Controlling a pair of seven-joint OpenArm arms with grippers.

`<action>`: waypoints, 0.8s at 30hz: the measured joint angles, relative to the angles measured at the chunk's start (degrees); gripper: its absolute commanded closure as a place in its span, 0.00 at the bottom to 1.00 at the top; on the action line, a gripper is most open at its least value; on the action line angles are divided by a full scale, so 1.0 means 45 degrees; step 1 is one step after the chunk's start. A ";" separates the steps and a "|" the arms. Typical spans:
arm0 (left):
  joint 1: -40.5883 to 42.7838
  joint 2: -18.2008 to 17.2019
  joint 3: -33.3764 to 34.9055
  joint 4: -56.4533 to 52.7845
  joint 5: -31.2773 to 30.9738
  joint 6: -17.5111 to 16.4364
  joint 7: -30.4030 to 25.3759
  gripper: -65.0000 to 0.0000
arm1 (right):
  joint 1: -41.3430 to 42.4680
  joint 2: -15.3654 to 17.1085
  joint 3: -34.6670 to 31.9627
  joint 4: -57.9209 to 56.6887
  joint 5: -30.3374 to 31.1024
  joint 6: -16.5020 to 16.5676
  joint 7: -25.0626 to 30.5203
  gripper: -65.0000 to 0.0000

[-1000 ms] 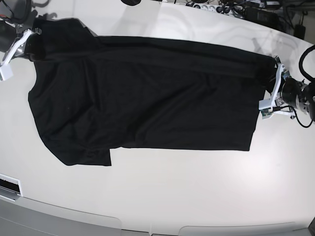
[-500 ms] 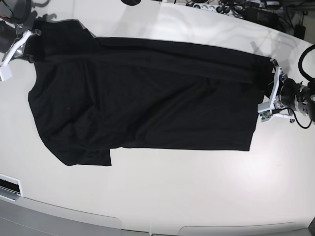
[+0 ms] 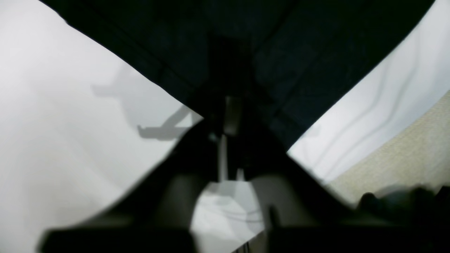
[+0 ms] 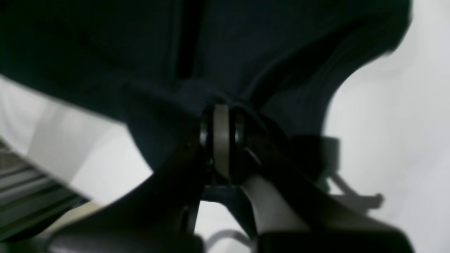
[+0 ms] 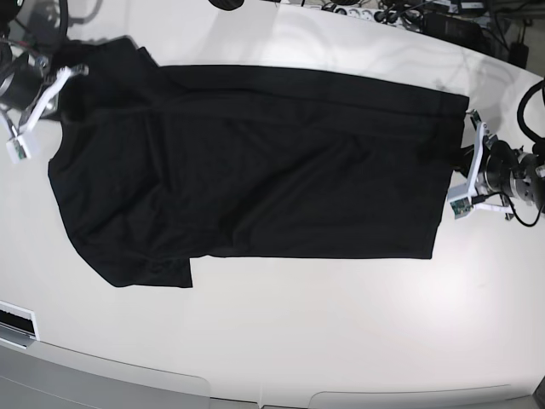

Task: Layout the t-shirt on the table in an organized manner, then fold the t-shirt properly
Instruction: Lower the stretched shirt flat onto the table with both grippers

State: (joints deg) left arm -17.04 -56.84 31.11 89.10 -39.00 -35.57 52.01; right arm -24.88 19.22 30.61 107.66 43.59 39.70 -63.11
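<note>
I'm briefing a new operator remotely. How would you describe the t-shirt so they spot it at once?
Start with the big glossy white table. Spread flat across its middle, running between the two arms, lies the t-shirt. It is plain black and short-sleeved, the only cloth on the white surface.

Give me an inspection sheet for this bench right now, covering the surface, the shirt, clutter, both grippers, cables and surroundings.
Surface: white glossy table, bare around the cloth.
Job's things: black t-shirt spread flat, long way across the table, one sleeve at the near-left corner, some soft wrinkles.
Clutter: nothing seen on the table itself.
Grippers: left gripper at the shirt's right edge; right gripper at its top-left corner; the right one is gripping the cloth; the left wrist view is blurred, so whether the left one is gripping it cannot be told.
Cables: dark tangle and a power strip beyond the far edge; a cable loop by the left arm.
Surroundings: dim equipment behind the table.
</note>
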 measured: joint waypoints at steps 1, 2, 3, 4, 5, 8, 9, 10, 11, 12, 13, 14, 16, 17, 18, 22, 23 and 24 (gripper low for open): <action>-0.0097 0.0000 0.0000 0.0000 0.0000 0.0000 0.0053 0.75 | 0.0083 0.0102 0.0000 0.0000 -0.0223 -0.0374 -0.0005 0.65; -0.0175 0.0000 0.0000 0.0000 -0.0019 0.0000 0.0117 0.70 | 0.0155 0.0214 0.0000 0.0000 -0.0486 -0.0743 -0.0010 0.55; -0.0243 -0.0005 0.0000 -0.0005 -0.0034 0.0005 0.0136 0.68 | 0.0214 0.0335 0.0005 0.0000 -0.0729 -0.1073 -0.0019 0.48; -0.0311 -0.0005 0.0000 0.0000 -0.0049 0.0005 0.0141 0.67 | 0.0228 0.0481 0.0015 0.0000 -0.0835 -0.1506 -0.0015 0.46; -0.0345 -0.0005 0.0000 0.0000 -0.0049 0.0005 0.0146 0.67 | 0.0248 0.0627 0.0044 0.0000 -0.0835 -0.1710 -0.0015 0.47; -0.0384 0.0000 0.0000 0.0000 -0.0248 0.0000 0.0151 0.67 | 0.0257 0.0952 0.0243 0.0010 -0.0748 -0.1797 -0.0015 0.47; -0.0384 0.0000 0.0000 0.0000 -0.0364 0.0000 0.0175 0.67 | 0.0257 0.0986 0.0398 0.0015 -0.0573 -0.1797 -0.0015 0.47; -0.0379 0.0000 0.0000 0.0000 -0.0495 0.0000 0.0204 0.67 | 0.0253 0.0986 0.0588 0.0015 -0.0345 -0.1797 -0.0087 0.47; -0.0379 0.0000 0.0000 0.0000 -0.0617 0.0000 0.0233 0.67 | 0.0253 0.0986 0.0748 0.0015 -0.0083 -0.1821 -0.0355 0.47; -0.0379 0.0000 0.0000 0.0000 -0.0656 0.0000 0.0248 0.67 | 0.0209 0.0981 0.0860 0.0015 0.0180 -0.1831 -0.0631 0.47; -0.0379 0.0000 0.0000 0.0000 -0.0670 0.0000 0.0248 0.67 | 0.0092 0.0976 0.0913 0.0015 0.0442 -0.1831 -0.0840 0.47; -0.0379 -0.0005 0.0000 0.0000 -0.0670 0.0000 0.0243 0.67 | -0.0097 0.0942 0.0918 0.0029 0.0568 -0.1821 -0.0884 0.47; -0.0379 0.0000 0.0000 0.0000 -0.0670 0.0000 0.0238 0.67 | -0.0631 0.0690 0.0913 0.0078 0.0554 -0.1826 -0.0738 0.47; -0.0384 0.0000 0.0000 0.0000 -0.0699 0.0000 0.0238 0.67 | -0.0913 0.0495 0.0913 0.0078 0.0398 -0.2021 -0.0466 0.47; -0.0379 0.0005 0.0000 0.0000 -0.0685 0.0000 0.0238 0.67 | -0.1214 0.0291 0.0918 0.0073 0.0214 -0.2414 -0.0175 0.47; -0.0379 0.0000 0.0000 -0.0015 -0.0758 0.0000 0.0243 0.67 | -0.1627 -0.1059 0.0952 0.0073 -0.1379 -0.3575 0.0612 0.47; -0.0379 0.0005 0.0000 -0.0010 -0.0763 0.0000 0.0243 0.67 | -0.1608 -0.1428 0.0952 0.0073 -0.1957 -0.3706 0.0670 0.47; -0.0384 0.0039 0.0000 -0.0015 -0.0758 0.0000 0.0253 0.67 | -0.1593 -0.1797 0.0947 0.0073 -0.2395 -0.3813 0.0899 0.47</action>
State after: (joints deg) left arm -18.76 -56.66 31.11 89.03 -42.41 -35.57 53.15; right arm -32.05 11.14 34.87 107.98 32.82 22.55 -59.07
